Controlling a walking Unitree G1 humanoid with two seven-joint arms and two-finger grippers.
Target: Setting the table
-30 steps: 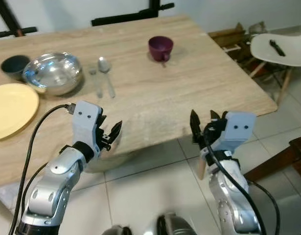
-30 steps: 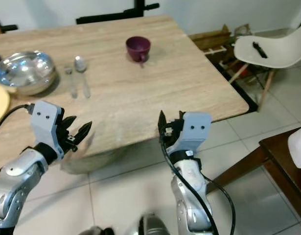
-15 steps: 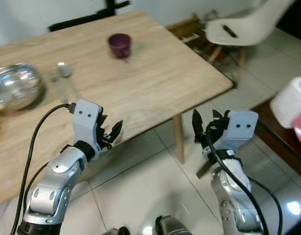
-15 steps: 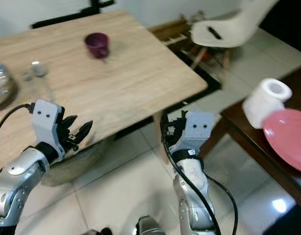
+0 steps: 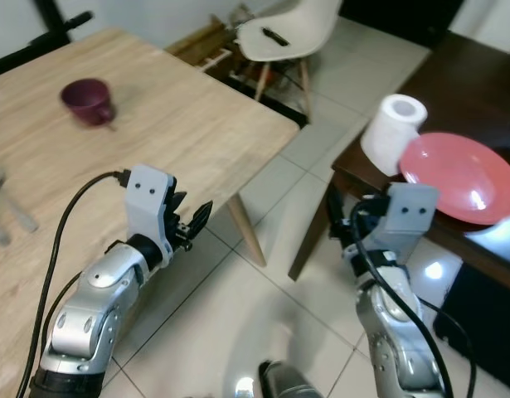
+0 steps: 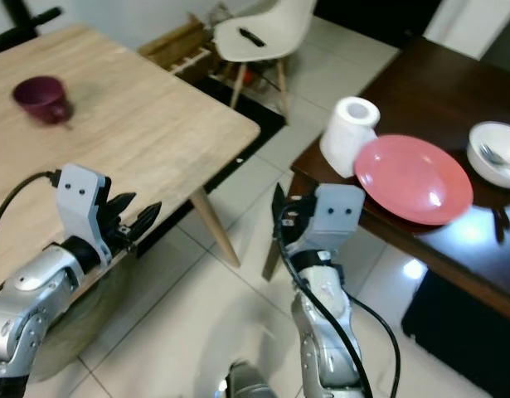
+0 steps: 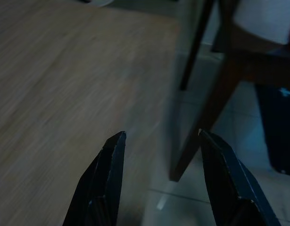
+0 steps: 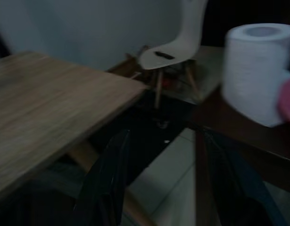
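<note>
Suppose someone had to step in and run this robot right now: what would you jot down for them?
Left gripper: jaws open, empty, held beside the light wooden table's edge.
Right gripper: jaws open, empty, raised toward the dark table.
On the dark table: pink plate, toilet roll, white bowl holding a spoon.
On the wooden table: purple cup.
Nothing is picked up yet. Left to do: probably fetch the plate and bowl.
</note>
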